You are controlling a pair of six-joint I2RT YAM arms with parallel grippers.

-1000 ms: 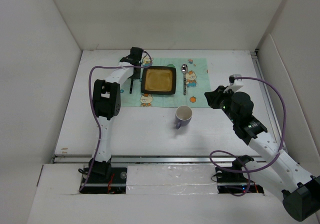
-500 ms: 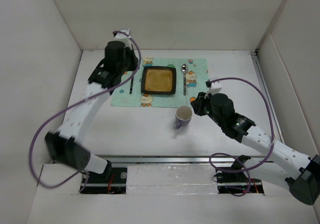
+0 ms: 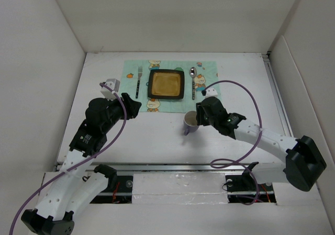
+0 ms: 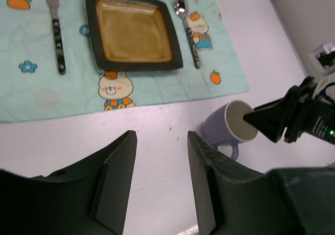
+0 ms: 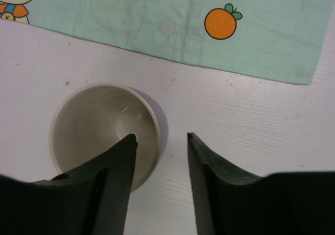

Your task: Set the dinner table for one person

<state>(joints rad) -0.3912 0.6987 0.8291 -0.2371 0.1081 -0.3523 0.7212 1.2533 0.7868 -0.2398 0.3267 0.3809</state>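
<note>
The white dinner table [image 3: 157, 141] holds a mint-green bear-print placemat [image 3: 170, 105]. On the mat lie a dark square plate [image 3: 166, 84], a fork [image 3: 138, 80] to its left and a spoon [image 3: 193, 80] to its right. A purple mug [image 3: 190, 124] stands upright on the bare table just in front of the mat. My right gripper [image 5: 161, 137] is open over the mug [image 5: 94, 125], with one finger above its inside and one outside its right wall. My left gripper [image 4: 161, 135] is open and empty above bare table, left of the mug [image 4: 230, 130].
White walls enclose the table on the left, back and right. A metal rail [image 3: 172, 167] runs along the near edge. Purple cables loop from both arms, the right one over the mat's right end [image 3: 209, 83].
My left arm has pulled back from the fork at the mat's far left towards the near left, leaving the fork on the mat. My right gripper has moved left onto the mug.
</note>
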